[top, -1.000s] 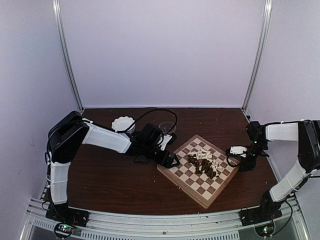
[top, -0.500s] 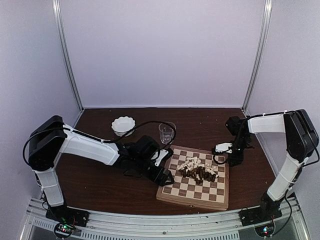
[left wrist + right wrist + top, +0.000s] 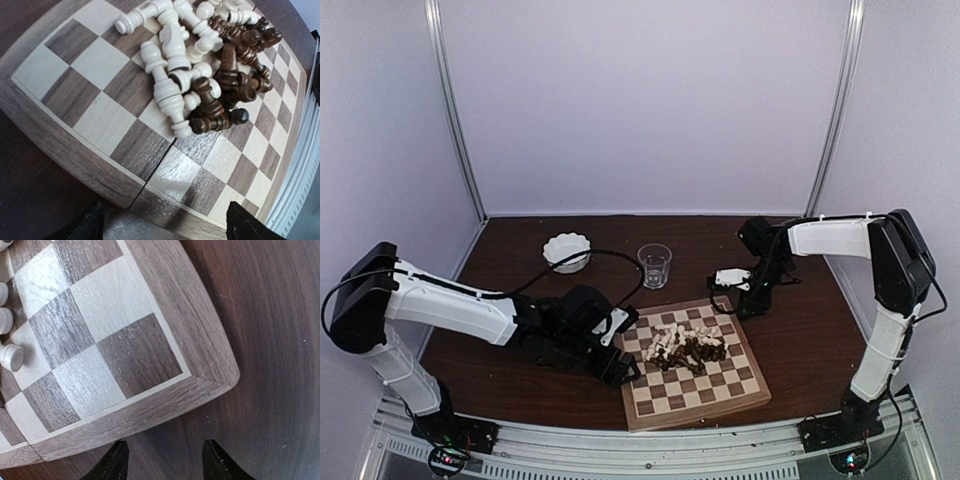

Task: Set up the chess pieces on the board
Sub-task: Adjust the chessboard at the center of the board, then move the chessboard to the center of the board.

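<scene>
**Fingers empty on both sides; pieces in a heap**

At the 9 o'clock edge of the board (image 3: 692, 417), the left fingers (image 3: 623, 368) are spread wide and hold nothing. The chess pieces (image 3: 685, 345), dark and cream, lie jumbled mid-board, most on their sides. None stands in a rank, so setup looks barely begun and all placing is left. By the 1 o'clock corner, the right fingers (image 3: 745, 303) are part-open and empty. Dark brown bench (image 3: 810, 345). White bowl (image 3: 566, 250) and glass (image 3: 655, 265) toward 11 o'clock. Pale walls.
</scene>
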Robot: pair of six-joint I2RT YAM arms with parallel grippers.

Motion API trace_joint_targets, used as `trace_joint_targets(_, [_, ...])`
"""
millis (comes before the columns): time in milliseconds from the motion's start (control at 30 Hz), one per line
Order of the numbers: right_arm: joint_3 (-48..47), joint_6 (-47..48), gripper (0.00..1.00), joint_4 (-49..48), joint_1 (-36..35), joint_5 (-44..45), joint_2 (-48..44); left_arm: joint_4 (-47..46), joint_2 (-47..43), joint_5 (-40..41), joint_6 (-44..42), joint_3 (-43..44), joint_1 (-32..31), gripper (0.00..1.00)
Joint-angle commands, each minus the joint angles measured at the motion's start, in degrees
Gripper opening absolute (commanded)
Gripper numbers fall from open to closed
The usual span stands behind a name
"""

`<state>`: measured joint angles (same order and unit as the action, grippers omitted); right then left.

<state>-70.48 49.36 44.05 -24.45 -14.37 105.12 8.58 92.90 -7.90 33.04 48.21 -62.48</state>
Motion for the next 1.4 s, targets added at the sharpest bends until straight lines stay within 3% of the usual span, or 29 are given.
trace_joint_targets(0, [2.54,-2.24,0.54,0.92,0.59,-4.54,-5.32,2.48,-7.25,4.05,-2.61,-1.43,-0.62,0.84])
trace_joint_targets(67, [4.58,-2.45,0.58,2.51,1.34,-6.15,-10.55,4.17,-10.78,5.12,-4.99,-2.39,-2.35,0.82])
trace_joint_targets(200, [9.99,-2.26,0.85,7.68,1.45,-12.49,-24.12,10.47,-15.30,6.83,-10.04,-0.75,-9.26,0.78])
trace_joint_targets(300, [15.75,-1.05,0.91,9.10,-0.36,-12.48,-35.01,13.82,-14.95,14.92,-11.48,-0.14,-14.70,0.77])
trace_joint_targets(433, [24.21,0.38,0.94,9.53,-7.23,-0.96,-45.33,17.87,-9.87,20.22,-12.16,2.33,-21.22,0.81])
trace_joint_targets(533, [27.24,-2.12,0.96,12.41,-13.09,1.95,-48.84,22.52,-3.68,26.69,-12.34,6.62,-25.48,0.84])
trace_joint_targets(767, [30.42,-3.67,1.00,9.64,-18.57,6.90,-47.66,22.70,5.21,30.47,-8.68,11.06,-28.27,0.88])
trace_joint_targets(900, [32.10,-4.41,0.99,6.91,-21.92,8.60,-45.19,21.57,6.25,33.48,-6.07,11.79,-28.50,0.89])
trace_joint_targets(1033, [33.31,-4.37,1.00,3.37,-23.19,8.19,-43.55,17.69,7.38,31.55,-5.65,10.85,-28.50,0.90])
trace_joint_targets(1367, [35.24,-4.01,0.99,-2.35,-25.66,10.42,-36.51,24.33,11.00,37.93,-1.41,14.11,-28.02,0.91])
